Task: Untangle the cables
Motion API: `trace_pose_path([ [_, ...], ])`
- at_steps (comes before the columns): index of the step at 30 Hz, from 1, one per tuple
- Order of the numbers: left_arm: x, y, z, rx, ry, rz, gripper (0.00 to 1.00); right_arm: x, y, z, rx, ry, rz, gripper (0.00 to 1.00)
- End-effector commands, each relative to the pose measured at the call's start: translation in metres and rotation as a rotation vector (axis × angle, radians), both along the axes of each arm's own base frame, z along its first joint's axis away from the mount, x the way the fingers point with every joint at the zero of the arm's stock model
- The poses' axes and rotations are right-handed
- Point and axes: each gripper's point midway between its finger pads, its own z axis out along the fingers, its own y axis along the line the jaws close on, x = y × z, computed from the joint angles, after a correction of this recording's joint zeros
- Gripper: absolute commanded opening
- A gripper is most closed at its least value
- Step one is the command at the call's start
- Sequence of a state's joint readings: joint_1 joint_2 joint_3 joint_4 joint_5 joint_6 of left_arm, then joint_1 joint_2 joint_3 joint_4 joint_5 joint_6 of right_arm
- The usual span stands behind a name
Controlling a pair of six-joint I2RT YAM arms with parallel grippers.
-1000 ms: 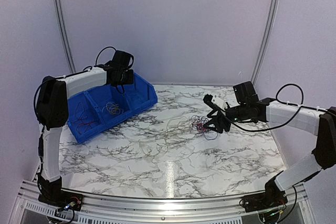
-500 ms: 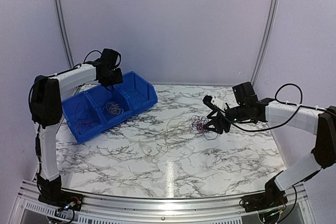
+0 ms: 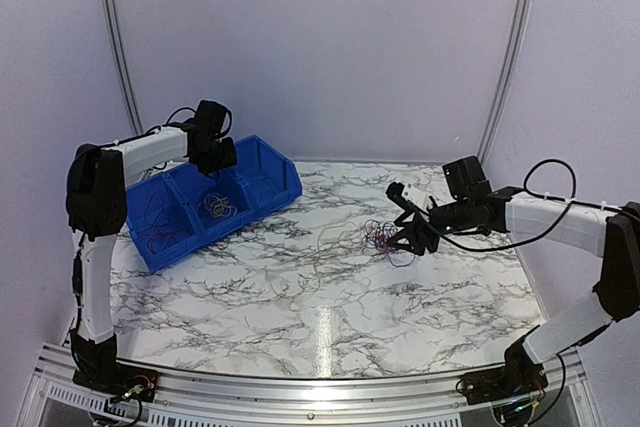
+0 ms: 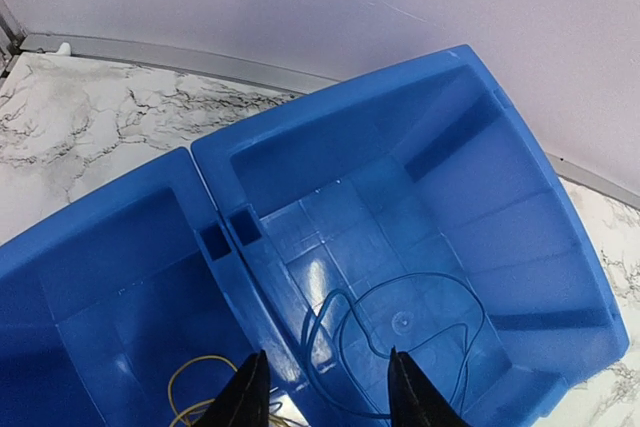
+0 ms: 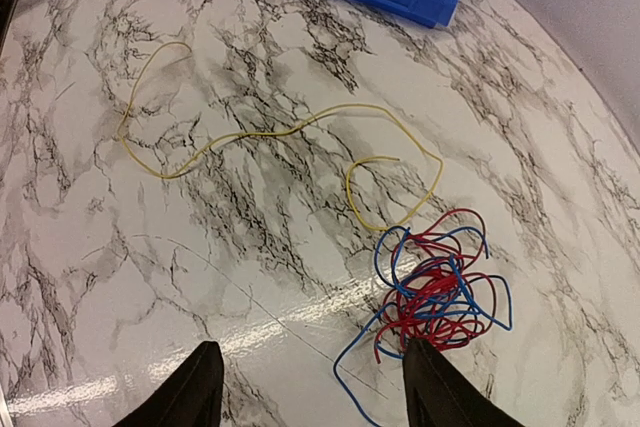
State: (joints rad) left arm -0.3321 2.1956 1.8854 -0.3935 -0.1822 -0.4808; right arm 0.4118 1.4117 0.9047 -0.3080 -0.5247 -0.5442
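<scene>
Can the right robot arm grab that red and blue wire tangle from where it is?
Probably yes. The right gripper is open well above the red and blue tangle, nothing blocking it. The tangle sits toward one finger, so a small shift may help.

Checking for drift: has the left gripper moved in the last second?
Yes. The left gripper moved left along the blue bin, away from its right end.

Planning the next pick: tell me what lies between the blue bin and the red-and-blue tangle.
A single loose yellow wire, curling across the otherwise bare marble table. The right wrist view shows it best.
</scene>
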Motion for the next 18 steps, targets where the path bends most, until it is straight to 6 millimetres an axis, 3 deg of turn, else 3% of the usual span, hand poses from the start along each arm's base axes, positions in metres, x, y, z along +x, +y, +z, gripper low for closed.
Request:
trace_pose_path([
  [1,0.004,-0.016,-0.010,-0.049,0.020,-0.038,0.39,0.003,-0.001,0.000,-0.013,-0.003,-0.002,0.62],
  [7,0.004,-0.006,0.013,0.018,-0.039,0.007,0.37,0.004,-0.001,-0.002,-0.016,0.000,-0.004,0.62],
  [12,0.002,0.009,0.030,0.096,-0.081,0.061,0.42,0.004,0.000,-0.004,-0.019,0.006,-0.002,0.62],
  [18,0.007,0.001,0.035,0.092,-0.103,0.032,0.45,0.004,0.000,-0.007,-0.023,0.020,0.000,0.61],
])
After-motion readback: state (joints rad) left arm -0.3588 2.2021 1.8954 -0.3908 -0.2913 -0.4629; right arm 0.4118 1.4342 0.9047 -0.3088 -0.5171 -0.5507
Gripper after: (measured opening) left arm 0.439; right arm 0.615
